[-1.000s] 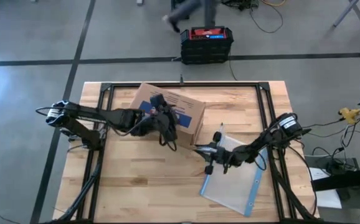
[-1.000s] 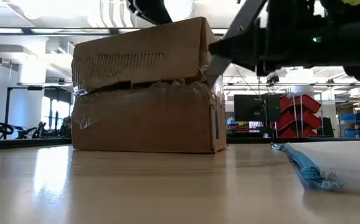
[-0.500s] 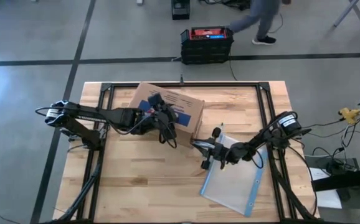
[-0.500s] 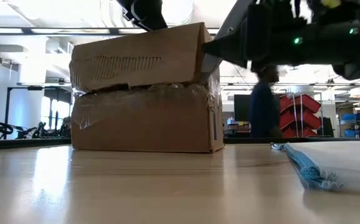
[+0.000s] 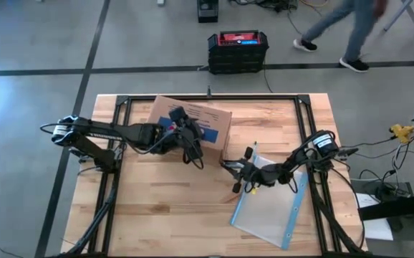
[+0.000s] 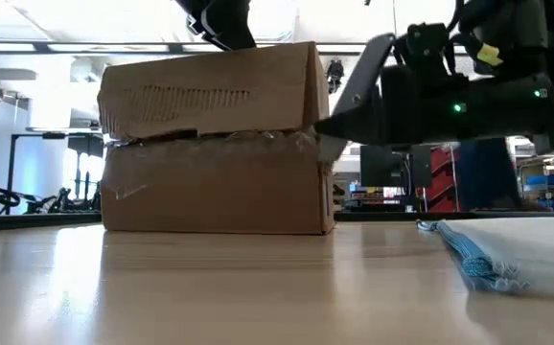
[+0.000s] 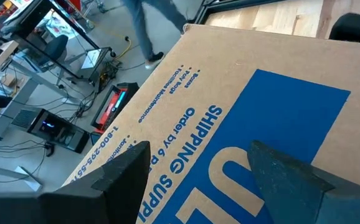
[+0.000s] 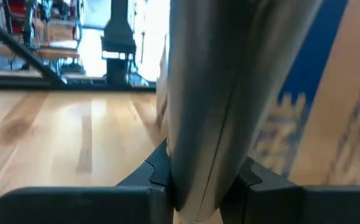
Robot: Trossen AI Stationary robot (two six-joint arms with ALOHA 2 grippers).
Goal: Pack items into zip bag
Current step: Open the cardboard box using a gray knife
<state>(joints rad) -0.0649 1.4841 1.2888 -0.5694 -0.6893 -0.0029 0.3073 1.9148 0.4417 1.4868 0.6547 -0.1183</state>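
Fingers of right gripper (image 5: 230, 169) pinch silver-grey thing at box (image 5: 193, 125) corner, frame centre; left gripper (image 5: 190, 140) spread over box top. Bag (image 5: 271, 211) lower right: thin, limp, slippery; best taken at blue zip edge.

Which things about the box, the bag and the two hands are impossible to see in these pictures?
- Items: none visible in any view beyond the held thing; the cardboard box stands shut.
- Zip bag: low view cuts it off at the right edge; its contents are unreadable from above.
- Right hand: in its wrist view a blurred silver-grey thing sits between the fingers; unidentifiable.
- Left hand: open over the box; contact is unclear.
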